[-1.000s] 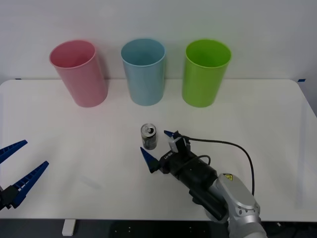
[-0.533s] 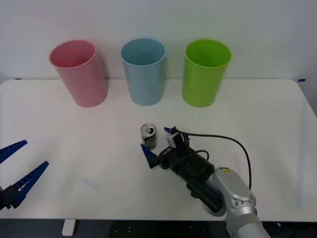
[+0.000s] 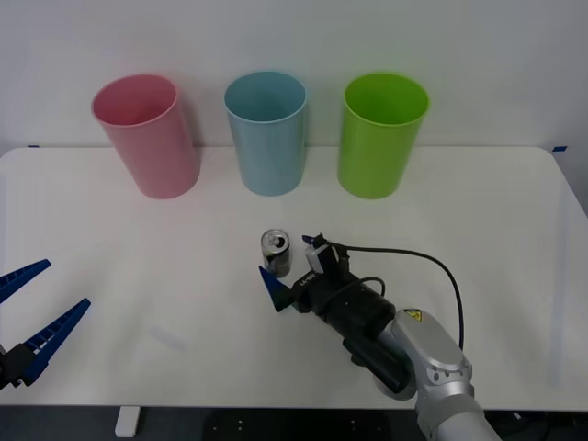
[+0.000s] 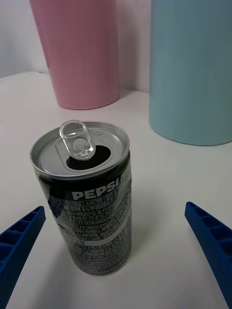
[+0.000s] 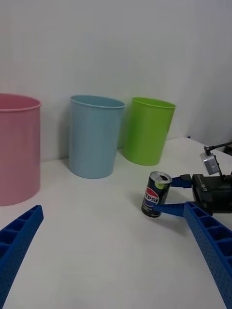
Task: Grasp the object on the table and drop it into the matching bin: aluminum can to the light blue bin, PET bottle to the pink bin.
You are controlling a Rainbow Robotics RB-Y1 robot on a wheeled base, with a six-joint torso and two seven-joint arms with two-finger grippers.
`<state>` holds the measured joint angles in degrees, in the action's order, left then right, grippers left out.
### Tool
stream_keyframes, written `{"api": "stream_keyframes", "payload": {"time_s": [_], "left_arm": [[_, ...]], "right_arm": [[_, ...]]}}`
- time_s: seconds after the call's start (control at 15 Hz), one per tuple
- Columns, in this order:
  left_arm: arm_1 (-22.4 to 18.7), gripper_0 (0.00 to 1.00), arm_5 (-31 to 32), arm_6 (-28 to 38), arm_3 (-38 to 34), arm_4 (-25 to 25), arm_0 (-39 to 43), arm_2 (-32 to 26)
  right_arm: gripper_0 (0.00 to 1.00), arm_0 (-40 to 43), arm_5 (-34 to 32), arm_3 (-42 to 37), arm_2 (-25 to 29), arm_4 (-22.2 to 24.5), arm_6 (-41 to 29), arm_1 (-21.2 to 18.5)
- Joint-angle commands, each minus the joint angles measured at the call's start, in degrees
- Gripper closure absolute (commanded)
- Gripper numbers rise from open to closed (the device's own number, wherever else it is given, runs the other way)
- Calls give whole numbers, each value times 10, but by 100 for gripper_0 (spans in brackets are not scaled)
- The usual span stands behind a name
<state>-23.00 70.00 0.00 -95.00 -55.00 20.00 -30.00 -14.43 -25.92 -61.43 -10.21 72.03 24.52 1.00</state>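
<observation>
Right tool (image 3: 288,269): open, low centre of the front view; over the last second it has crept up and left, so its two blue fingers now straddle the can rather than trailing behind it.
Fingers (image 4: 209,246): in the right wrist view one sits at each lower corner, both apart from the can wall; no contact yet.
Can (image 3: 276,253): upright on the desk, centre of the front view, unmoved; the tab is raised and the mouth open, the label dark.
Meaning: judged the end of the approach; closing the fingers appears to be the next step, then lifting.
Blue bin (image 3: 266,133): upper centre of the front view, directly beyond the can; the matching target.
Pink bin (image 3: 147,136): upper left, beside the blue bin; not wanted for a can.
Green bin (image 3: 380,135): upper right of centre; outside the task.
Left tool (image 3: 28,322): open, idle at the lower left edge, unchanged.
Desk (image 3: 478,211): white, carrying the can and all three bins.
</observation>
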Motion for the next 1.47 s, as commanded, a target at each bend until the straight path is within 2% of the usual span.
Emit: {"api": "stream_keyframes", "payload": {"time_s": [0.07,0.13,0.27,0.33,0.4,1.13,1.33,1.47], "left_arm": [[0,0,0,0,0,0,0,0],[0,0,0,0,0,0,0,0],[0,0,0,0,0,0,0,0],[0,0,0,0,0,0,0,0],[0,0,0,0,0,0,0,0],[0,0,0,0,0,0,0,0],[0,0,0,0,0,0,0,0],[0,0,0,0,0,0,0,0]], "right_arm": [[0,0,0,0,-2,-2,0,0],[7,0,0,0,-3,-5,0,0],[62,-1,0,0,-7,-9,0,0],[95,-2,-1,0,-10,-15,0,0],[100,-2,0,0,-12,-19,0,0],[100,-3,-5,-3,-22,-49,2,0],[100,13,-16,-28,-28,-61,1,0],[100,45,-18,-77,-36,-61,-5,0]]}}
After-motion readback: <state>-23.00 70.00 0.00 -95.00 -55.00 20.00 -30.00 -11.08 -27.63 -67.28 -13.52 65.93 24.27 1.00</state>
